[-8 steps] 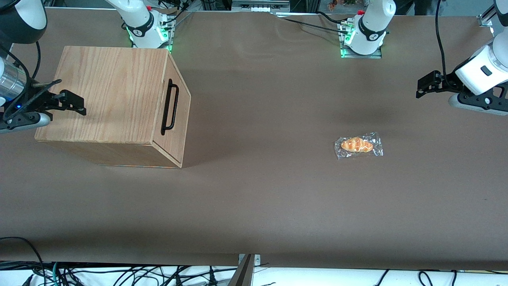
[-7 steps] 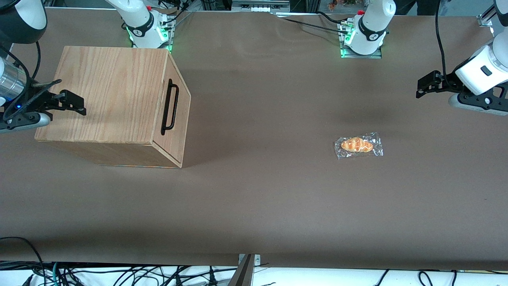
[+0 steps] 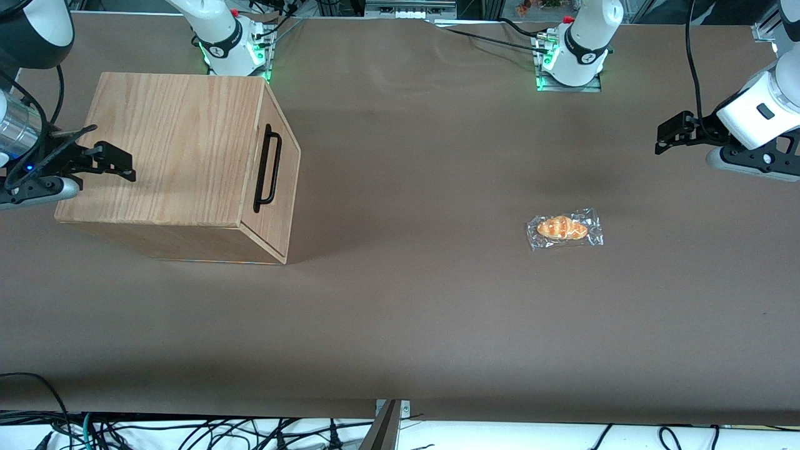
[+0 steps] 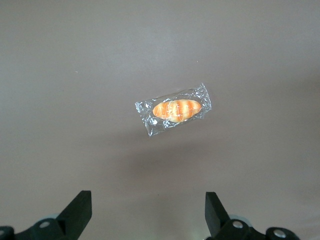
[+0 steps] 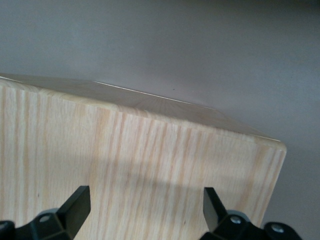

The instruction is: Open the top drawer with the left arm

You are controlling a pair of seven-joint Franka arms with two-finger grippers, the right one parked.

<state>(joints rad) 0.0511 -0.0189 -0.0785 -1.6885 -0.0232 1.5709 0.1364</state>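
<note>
Hovering at the front view's right edge, our gripper (image 3: 664,139) hung released | top drawer (image 3: 277,187), shut, sat well apart at frame left | handle (image 3: 267,167) ran lengthwise toward the camera.

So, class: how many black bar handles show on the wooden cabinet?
1: the long black bar handle on the top drawer. Any lower handle is hidden. Left gripper hovers far off, jaws open.

Robotics lab — my base (image 3: 572,59) is bolted at the bench's (image 3: 406,325) edge farthest from the front camera, green status lights glowing; loose cables (image 3: 187,431) tangle below its near edge — brown mat over the worktop.
</note>
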